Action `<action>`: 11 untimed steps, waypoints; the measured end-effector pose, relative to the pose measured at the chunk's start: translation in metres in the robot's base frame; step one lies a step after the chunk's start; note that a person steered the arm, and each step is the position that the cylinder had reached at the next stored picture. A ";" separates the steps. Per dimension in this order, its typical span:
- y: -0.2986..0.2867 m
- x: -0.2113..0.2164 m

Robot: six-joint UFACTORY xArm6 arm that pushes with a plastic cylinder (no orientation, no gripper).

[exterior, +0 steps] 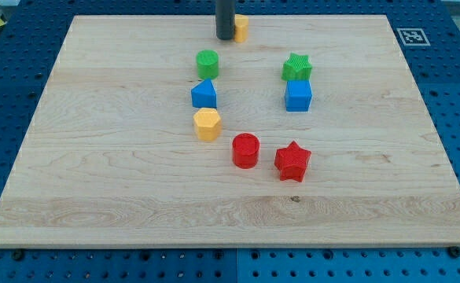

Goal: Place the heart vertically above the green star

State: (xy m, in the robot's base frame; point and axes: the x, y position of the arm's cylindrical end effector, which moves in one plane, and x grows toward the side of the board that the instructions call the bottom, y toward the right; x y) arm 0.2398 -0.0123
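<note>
Near, toward board's bottom edge: red star (293, 161), red cylinder (245, 150) | mid: yellow hexagon (207, 124), blue blocks | green star (296, 67) | far, at top edge: yellow heart (241, 28), partly hidden, touching my tip (225, 37) on its left | no jaws, nothing held.

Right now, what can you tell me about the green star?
The green star is a small chunky block with a ridged, plastic-looking surface. It lies flat toward the view's top right of the wooden board. Its lower edge touches the blue cube just below it. My tip is away at its upper left.
</note>
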 end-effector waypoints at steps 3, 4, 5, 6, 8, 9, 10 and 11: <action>0.018 -0.017; 0.031 -0.014; 0.050 0.002; 0.074 0.004; 0.100 0.004; 0.091 0.004; 0.080 -0.004; 0.079 -0.009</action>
